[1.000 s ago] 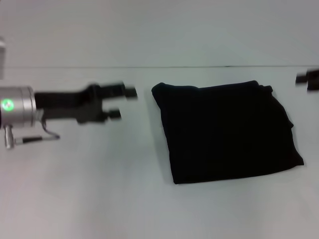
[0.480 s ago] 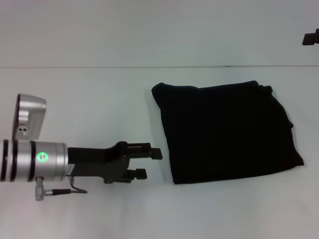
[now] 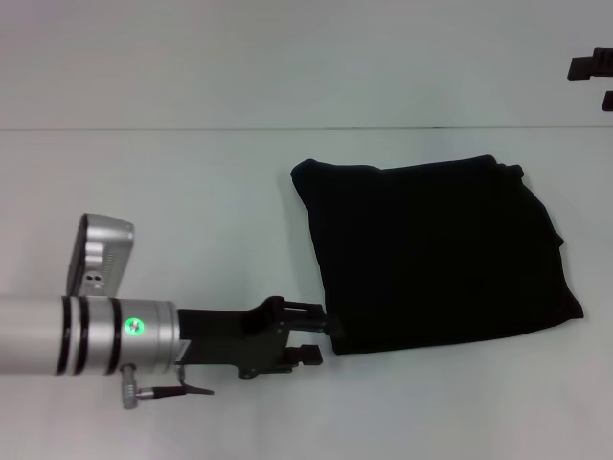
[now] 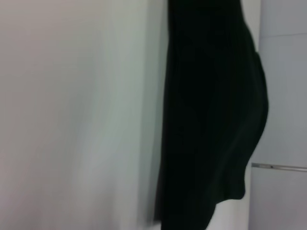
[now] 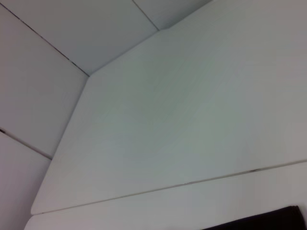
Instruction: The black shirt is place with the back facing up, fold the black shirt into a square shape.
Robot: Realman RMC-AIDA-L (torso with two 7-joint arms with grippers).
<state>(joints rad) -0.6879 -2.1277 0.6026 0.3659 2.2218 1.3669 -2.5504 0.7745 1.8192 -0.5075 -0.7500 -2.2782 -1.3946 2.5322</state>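
The black shirt [image 3: 441, 254] lies folded into a rough square, right of centre on the white table. No letters show on it. My left gripper [image 3: 321, 337] is open and low at the shirt's near left corner, its upper finger [image 3: 324, 316] touching the cloth edge. The left wrist view shows the shirt [image 4: 211, 120] close up as a dark mass. My right gripper [image 3: 596, 81] is raised at the far right edge of the head view, mostly out of frame, its two tips apart. A sliver of the shirt [image 5: 268, 223] shows in the right wrist view.
The white table [image 3: 192, 192] runs back to a seam line [image 3: 287, 128] with more white table behind it. The silver left forearm [image 3: 57, 335] and its camera housing [image 3: 101, 254] reach in from the near left.
My left gripper has swung from the table's left middle toward me and then right, up to the shirt's near left corner. My right gripper has risen up and away at the far right.
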